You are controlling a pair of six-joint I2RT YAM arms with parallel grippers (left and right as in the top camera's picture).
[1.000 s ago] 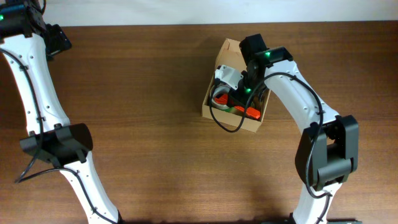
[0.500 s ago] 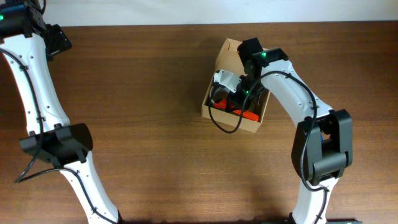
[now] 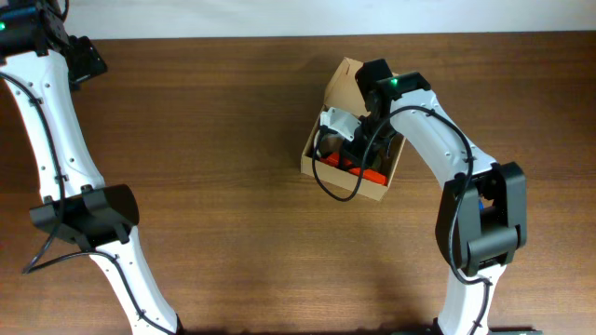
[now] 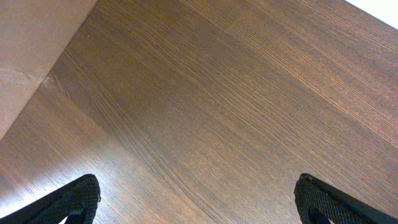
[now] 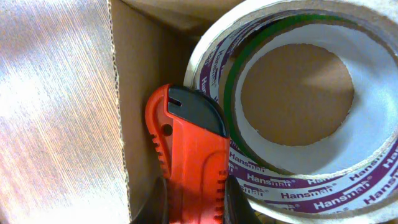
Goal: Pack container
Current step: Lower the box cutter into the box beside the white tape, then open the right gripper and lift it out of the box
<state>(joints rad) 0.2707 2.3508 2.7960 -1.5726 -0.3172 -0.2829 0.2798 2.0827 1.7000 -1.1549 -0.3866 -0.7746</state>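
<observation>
The container (image 3: 313, 164), a small brown cardboard box, stands open at the table's middle right. My right gripper (image 3: 369, 140) reaches down into it and is shut on an orange utility knife (image 5: 189, 149) with a black tip. The knife sits inside the box against the cardboard wall (image 5: 134, 93), right beside a white tape roll (image 5: 298, 93) with purple lettering. The knife's orange body also shows in the overhead view (image 3: 372, 171). My left gripper (image 4: 198, 205) is open and empty above bare wood at the far left back corner.
My right arm's black cable (image 3: 337, 191) loops above the box's front edge. A white object (image 3: 337, 118) lies in the box's left part. The box's lid flap (image 3: 343, 79) stands open at the back.
My right gripper has shifted slightly down and toward the front inside the box with the knife. The left arm has not moved.
</observation>
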